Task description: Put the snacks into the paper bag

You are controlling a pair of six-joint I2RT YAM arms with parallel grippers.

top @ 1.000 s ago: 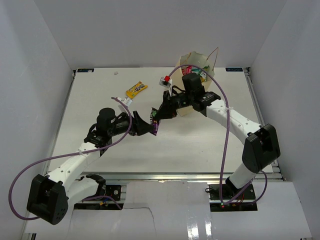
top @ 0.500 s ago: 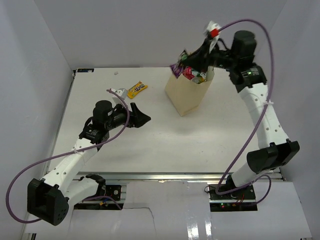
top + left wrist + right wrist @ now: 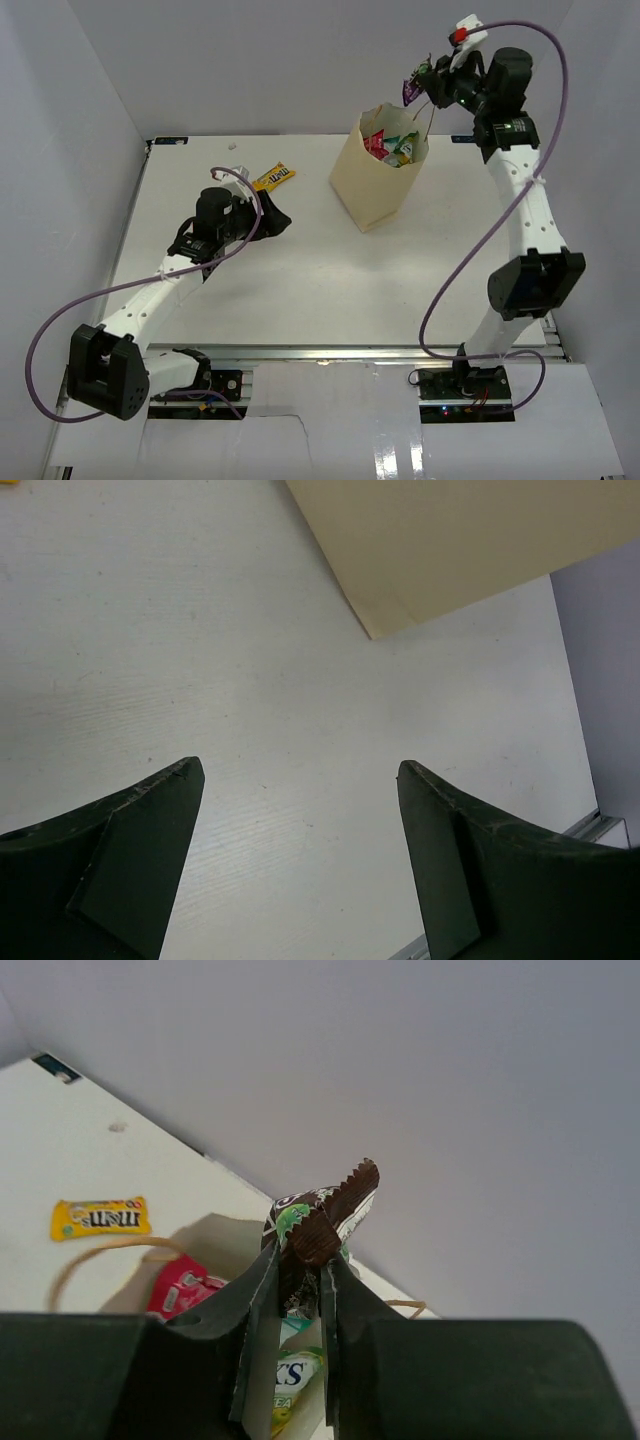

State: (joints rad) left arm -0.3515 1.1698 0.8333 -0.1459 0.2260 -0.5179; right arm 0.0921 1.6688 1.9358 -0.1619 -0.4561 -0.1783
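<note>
Surroundings: white table [image 3: 300, 290], boxed in by pale walls [image 3: 100, 80] on three sides.
Right gripper [image 3: 298, 1278]: raised high at the far right, jaws pinched on the lower part of a brown packet [image 3: 335, 1205]. The packet's crimped top edge sticks up past the fingertips.
Brown packet, handling: looks light, thin and glossy, so probably floppy and slippery. The crimped seam is the firmest place to hold it, and a slack pinch could let it slide.
Paper bag [image 3: 375, 195]: upright with its mouth open, under and slightly nearer than the right gripper. A red packet [image 3: 185, 1290] and others lie inside. Its thin walls are soft, so a knock on the rim could tip or crush it.
Left gripper [image 3: 298, 772]: jaws spread wide with nothing between them, well above bare table.
Yellow packet [image 3: 273, 179]: flat on the table just beyond the left gripper, well apart from the bag.
Room: open table surrounds the yellow packet, which suits a flat approach. The string handle [image 3: 95, 1252] arches beside the bag's mouth and could snag a dropped packet. The back wall is close behind.
</note>
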